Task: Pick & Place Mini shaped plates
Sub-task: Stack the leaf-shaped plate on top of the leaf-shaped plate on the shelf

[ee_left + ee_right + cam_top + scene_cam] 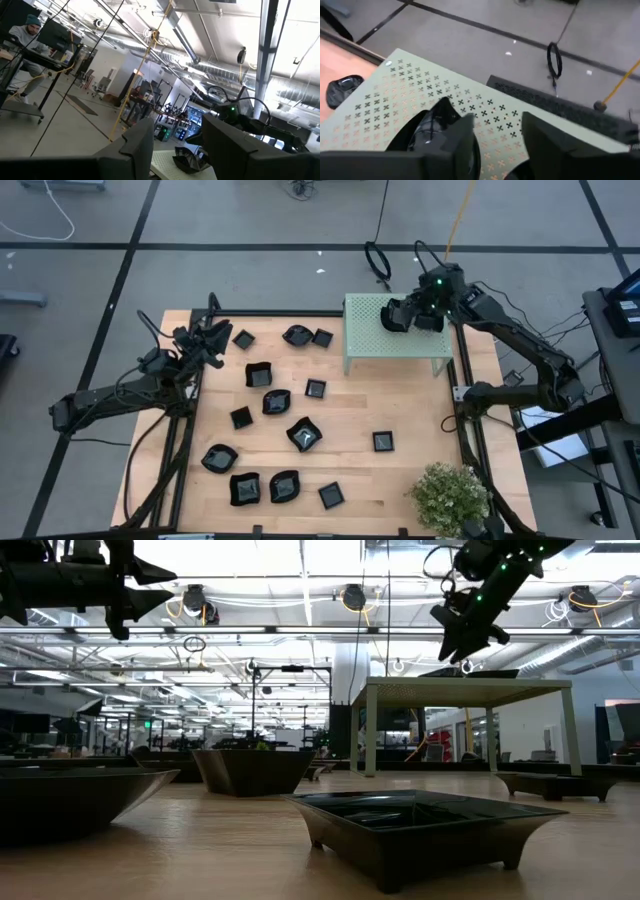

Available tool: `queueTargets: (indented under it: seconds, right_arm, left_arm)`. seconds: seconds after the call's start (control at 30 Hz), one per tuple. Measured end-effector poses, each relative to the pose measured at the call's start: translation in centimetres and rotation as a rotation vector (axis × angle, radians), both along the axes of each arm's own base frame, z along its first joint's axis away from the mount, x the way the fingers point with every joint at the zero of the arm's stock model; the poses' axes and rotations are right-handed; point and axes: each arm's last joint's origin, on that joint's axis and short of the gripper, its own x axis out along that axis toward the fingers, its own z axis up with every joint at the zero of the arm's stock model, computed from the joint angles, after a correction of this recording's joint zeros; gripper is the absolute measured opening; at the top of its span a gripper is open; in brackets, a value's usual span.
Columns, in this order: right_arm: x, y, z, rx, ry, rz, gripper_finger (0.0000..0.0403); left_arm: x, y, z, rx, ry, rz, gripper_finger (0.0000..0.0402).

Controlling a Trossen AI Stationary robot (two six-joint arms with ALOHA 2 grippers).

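Thirteen small glossy black plates (304,434) lie beside the pale green perforated box (397,335); one more (427,131) sits atop it under the right gripper (398,316), fingers apart. Left gripper (211,345), wide, empty.

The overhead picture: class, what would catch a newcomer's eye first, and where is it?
Many small black plates lie scattered over the wooden table. At the far right corner stands a pale green perforated stand; the right gripper hangs open over it, a black plate just beneath its fingers. The left gripper waits open over the table's far left.
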Motion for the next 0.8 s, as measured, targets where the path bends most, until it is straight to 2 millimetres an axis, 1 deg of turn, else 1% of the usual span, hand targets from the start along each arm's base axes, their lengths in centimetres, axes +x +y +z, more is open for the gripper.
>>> queueTargets:
  seconds: [0.1,0.17,0.23,0.47,0.6,0.8]
  right_arm:
    - [0.2,-0.3,-0.4,0.019,0.002,-0.012,0.0197]
    - [0.4,-0.5,-0.7,0.029,0.009,-0.010,0.0210]
    - [0.6,-0.7,-1.0,0.043,0.014,-0.005,0.0215]
    - [1.2,-1.3,-2.1,0.123,-0.019,-0.009,0.0201]
    - [1.3,-1.3,-2.1,0.145,-0.049,-0.041,0.0195]
    - [1.2,-1.2,-2.2,0.152,-0.045,-0.043,0.0193]
  left_arm:
    - [0.0,0.0,0.0,0.000,0.000,0.000,0.0170]
    - [0.0,0.0,0.0,0.000,0.000,0.000,0.0170]
    - [0.0,0.0,0.0,0.000,0.000,0.000,0.0170]
    - [0.0,0.0,0.0,0.000,0.001,0.000,0.0170]
    - [0.0,0.0,-0.1,-0.003,0.008,0.001,0.0170]
    - [0.0,0.0,-0.1,-0.003,0.008,0.000,0.0170]
